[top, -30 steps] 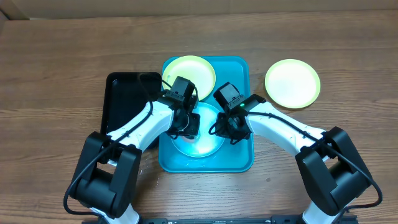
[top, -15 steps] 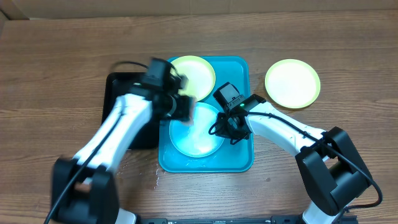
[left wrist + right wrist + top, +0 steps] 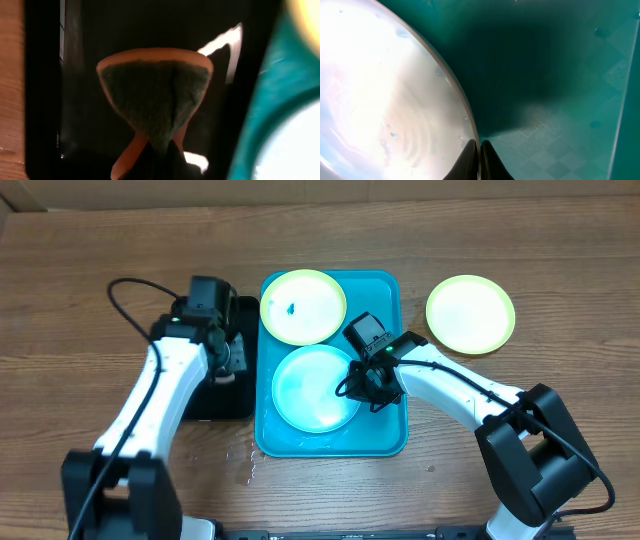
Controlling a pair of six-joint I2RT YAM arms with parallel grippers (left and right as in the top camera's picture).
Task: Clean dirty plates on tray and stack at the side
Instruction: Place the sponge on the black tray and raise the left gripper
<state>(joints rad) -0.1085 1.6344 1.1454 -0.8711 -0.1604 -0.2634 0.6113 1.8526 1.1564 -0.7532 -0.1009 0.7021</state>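
Our left gripper (image 3: 159,160) is squeezing narrow on the sponge (image 3: 155,90), orange body with the dark scrubby face showing. It's hanging over the black tray (image 3: 215,405), which is sitting just left of the tray (image 3: 385,430). Our right gripper (image 3: 479,150) is pinched down thin, and it's looking like it's nipping the right rim of the blue plate (image 3: 315,390), since the plate edge is running straight in between the fingertips.

That blue plate is lying in the near half of the tray. The smudged yellow-green plate (image 3: 303,307) is sitting at the tray's far end with a little blue mark on it. The other yellow-green plate (image 3: 470,313) is resting on the surface (image 3: 100,260) well to the right of the tray.

Handling-wise, we're guessing these plates are light, stiff plastic, and the blue one is looking glossy and maybe wet, so it's probably slippery. The rim is the only real place to grab, and a thin pinch there could slide off or let the plate swing once it's lifted. The sponge is squashing easily, so no worries there.

Compared with a second ago, the left arm was down over the blue plate in the tray, and now it's swung out to the black tray, leaving the plate's face uncovered. The right arm and all three plates aren't looking like they've moved.
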